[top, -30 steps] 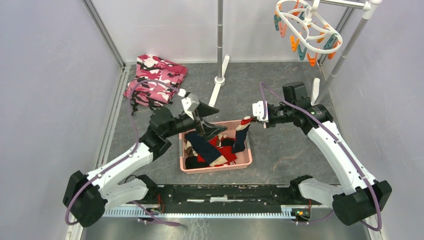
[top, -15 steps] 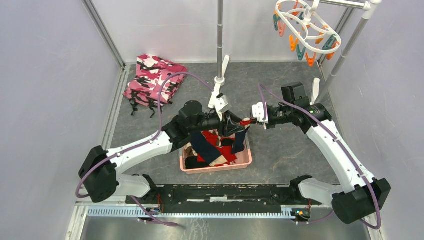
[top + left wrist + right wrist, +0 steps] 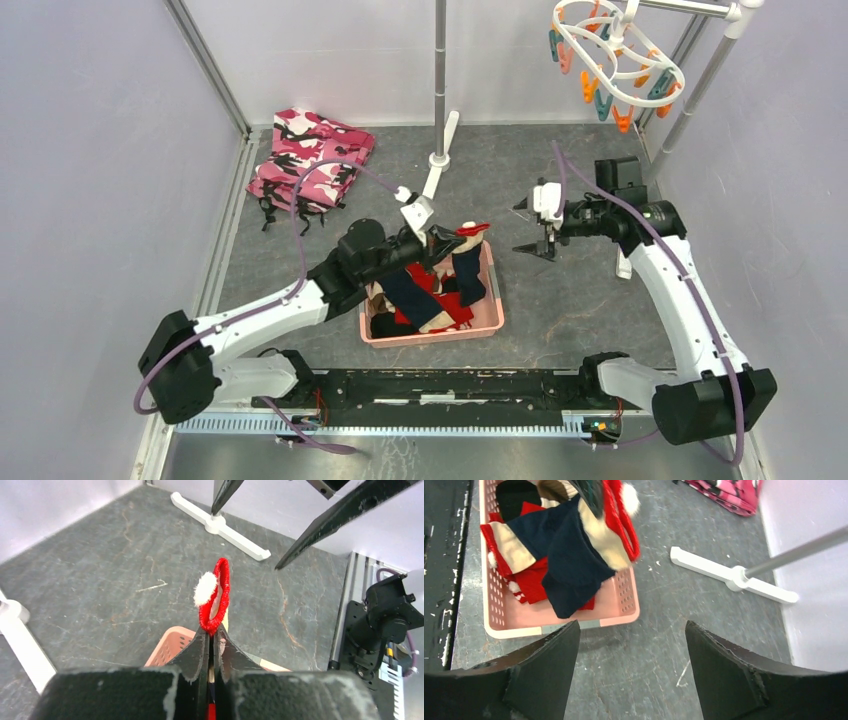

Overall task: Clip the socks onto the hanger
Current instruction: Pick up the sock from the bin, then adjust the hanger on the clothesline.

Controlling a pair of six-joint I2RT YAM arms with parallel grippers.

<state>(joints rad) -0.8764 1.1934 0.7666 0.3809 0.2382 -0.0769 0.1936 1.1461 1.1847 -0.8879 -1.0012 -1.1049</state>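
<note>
In the lower middle of the overhead view, a pink basket (image 3: 430, 335) is sitting on the grey floor just ahead of the arm bases. A heap of socks (image 3: 420, 300) in red, navy, tan and black is lying inside it.

Just above that heap, your left gripper (image 3: 440, 237) is reaching in from the left. Its fingers are squeezed nearly together on one sock (image 3: 465, 262). In its wrist view the red cuff with a white tuft is sticking up past the fingertips. The navy body is dangling down over the basket's far right part.

To the right of the basket, your right gripper (image 3: 530, 228) is hanging over bare floor with its fingers spread wide. You are holding nothing in it. Its wrist view is showing the lifted sock in the upper left of the frame, well apart from the fingers.

Farther back, a pink camouflage cloth (image 3: 310, 160) is lying folded in the upper left. A grey pole (image 3: 440, 70) is standing on its white foot at upper centre.

In the upper right corner, the hanger (image 3: 615, 55) is hanging from the rack. It is well away from both grippers, and its orange and teal clips (image 3: 600, 100) are dangling with no sock in them.
</note>
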